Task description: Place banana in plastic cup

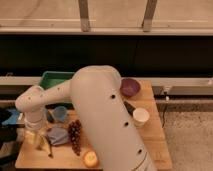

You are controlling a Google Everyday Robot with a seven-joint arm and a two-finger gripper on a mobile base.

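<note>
One arm (100, 115): big and white, fills the middle; it bends at the left and points down.
Gripper (33, 134): low over the near-left corner of the table (156, 142), right over the far end of the banana (46, 146) (touching it or not, can't tell).
Gripper state: can't tell if it's let go or grabbing anything.
Banana spot: flat on the table at the near-left, pale yellow w/ a dark tip at its near end.
Plastic cup (60, 114): small, light blue, standing up, farther back than the banana & a bit right; the banana is not in it.
Blue-grey block (59, 135): just right of the banana, nearer than the Plastic cup.
Grapes (75, 136): dark bunch, right beside the block.
Round fruit (90, 158): yellow-orange, at the near edge, right of the grapes' low end.
White cup (141, 116): on the right of the arm, standing up.
Purple bowl (130, 86): far right of the table.
Green bin (54, 80): far left, partly behind the arm.
Table look: light wood.
</note>
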